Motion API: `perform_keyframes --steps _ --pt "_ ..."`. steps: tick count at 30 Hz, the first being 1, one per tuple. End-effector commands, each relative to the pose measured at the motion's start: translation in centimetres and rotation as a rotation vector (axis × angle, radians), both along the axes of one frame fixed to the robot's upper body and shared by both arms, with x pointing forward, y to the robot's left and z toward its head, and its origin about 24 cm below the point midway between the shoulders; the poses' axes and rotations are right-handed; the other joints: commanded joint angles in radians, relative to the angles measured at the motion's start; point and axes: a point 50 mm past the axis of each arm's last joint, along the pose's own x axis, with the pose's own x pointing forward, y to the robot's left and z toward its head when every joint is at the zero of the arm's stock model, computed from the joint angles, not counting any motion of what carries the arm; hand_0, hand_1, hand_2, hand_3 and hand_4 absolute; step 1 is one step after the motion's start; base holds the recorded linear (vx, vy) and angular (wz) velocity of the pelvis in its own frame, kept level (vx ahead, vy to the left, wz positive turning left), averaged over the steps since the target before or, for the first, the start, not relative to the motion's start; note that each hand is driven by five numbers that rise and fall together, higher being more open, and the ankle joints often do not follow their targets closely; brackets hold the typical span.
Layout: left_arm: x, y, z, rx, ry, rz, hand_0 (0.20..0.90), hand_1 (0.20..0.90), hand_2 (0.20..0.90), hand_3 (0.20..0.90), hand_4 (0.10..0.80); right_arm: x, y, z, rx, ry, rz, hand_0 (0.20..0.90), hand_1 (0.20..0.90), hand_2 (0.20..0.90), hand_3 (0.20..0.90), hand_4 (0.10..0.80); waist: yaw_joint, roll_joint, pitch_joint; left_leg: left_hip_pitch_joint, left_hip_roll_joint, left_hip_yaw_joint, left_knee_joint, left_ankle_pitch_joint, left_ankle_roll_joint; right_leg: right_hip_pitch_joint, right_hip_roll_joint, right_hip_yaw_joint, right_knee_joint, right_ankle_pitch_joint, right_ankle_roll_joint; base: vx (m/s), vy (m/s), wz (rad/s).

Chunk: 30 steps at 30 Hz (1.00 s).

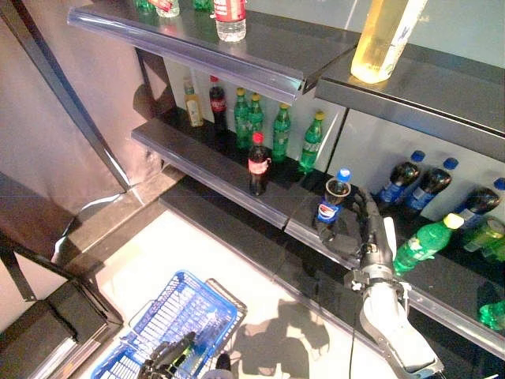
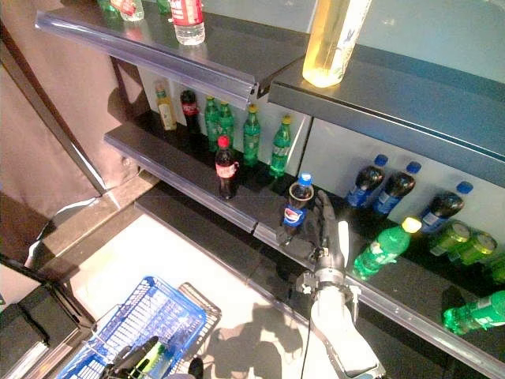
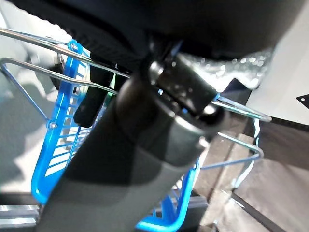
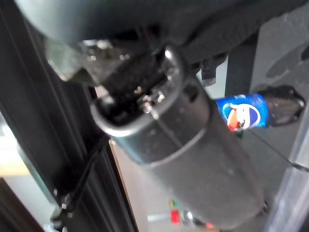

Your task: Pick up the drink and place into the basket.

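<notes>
At the lower left of the frame the blue basket point(image 1: 183, 322) is being held by its handle in the curled left hand point(image 1: 167, 357). At centre right, one upright blue-capped cola bottle point(image 1: 331, 204) on the lower shelf point(image 1: 237, 189) is being approached by the right hand point(image 1: 371, 230), fingers spread beside it. Reaching is judged underway; closing round the bottle is called for next.

Your right arm point(image 1: 392, 324) is a smooth silver-grey shell narrowing to a metal wrist collar with small screws. Above that collar sits your right hand point(image 1: 371, 229), dark and ribbed. Your left hand point(image 1: 170, 357) is equally dark.
</notes>
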Motion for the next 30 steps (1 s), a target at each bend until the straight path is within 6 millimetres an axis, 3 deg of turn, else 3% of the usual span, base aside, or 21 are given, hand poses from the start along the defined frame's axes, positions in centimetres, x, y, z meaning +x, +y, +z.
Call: perform_keyframes --steps 1,6,11,16,30 --pt "-1.1 -4.1 -0.5 -0.091 -0.023 -0.147 0.300 0.300 0.300 0.200 0.100 0.8 -0.6 7.8 0.007 -0.405 -0.035 0.900 0.900 0.900 0.900 0.800 0.026 0.034 -0.013 -0.009 0.037 -0.003 0.153 -0.094 0.004 -0.145 -0.028 -0.015 0.227 -0.040 -0.062 0.058 0.077 0.02" --pt "-1.1 -4.5 -0.5 -0.108 -0.032 -0.170 0.300 0.300 0.300 0.200 0.100 1.0 -1.2 7.8 0.017 -0.396 -0.096 0.900 0.900 0.900 0.900 0.800 0.035 0.045 0.024 -0.044 0.015 -0.024 0.209 -0.103 0.008 -0.177 -0.040 -0.018 0.293 -0.063 -0.072 0.058 0.085 0.08" --pt "0.4 -4.9 -0.1 -0.112 -0.071 -0.195 0.300 0.300 0.300 0.200 0.100 1.3 -1.6 9.1 0.048 -0.491 -0.193 0.900 0.900 0.900 0.900 0.800 0.043 0.046 0.079 -0.106 -0.001 -0.035 0.272 -0.115 0.014 -0.234 -0.056 -0.018 0.352 -0.068 -0.073 -0.002 0.027 0.13" --pt "2.8 -4.8 0.7 -0.103 -0.147 -0.221 0.300 0.300 0.300 0.200 0.100 2.0 -1.5 11.3 0.051 -0.620 -0.299 0.900 0.900 0.900 0.900 0.800 0.050 0.049 0.169 -0.189 -0.016 -0.055 0.335 -0.120 0.027 -0.309 -0.069 0.001 0.407 -0.064 -0.078 -0.089 -0.007 0.12" --pt "7.9 -6.1 3.1 -0.135 -0.349 -0.281 0.300 0.300 0.300 0.200 0.100 5.1 -1.6 15.9 0.032 -0.751 -0.416 0.900 0.900 0.900 0.900 0.800 0.044 0.084 0.333 -0.317 -0.032 -0.054 0.395 -0.097 0.043 -0.413 -0.084 0.048 0.430 -0.033 -0.087 -0.067 -0.003 -0.03"
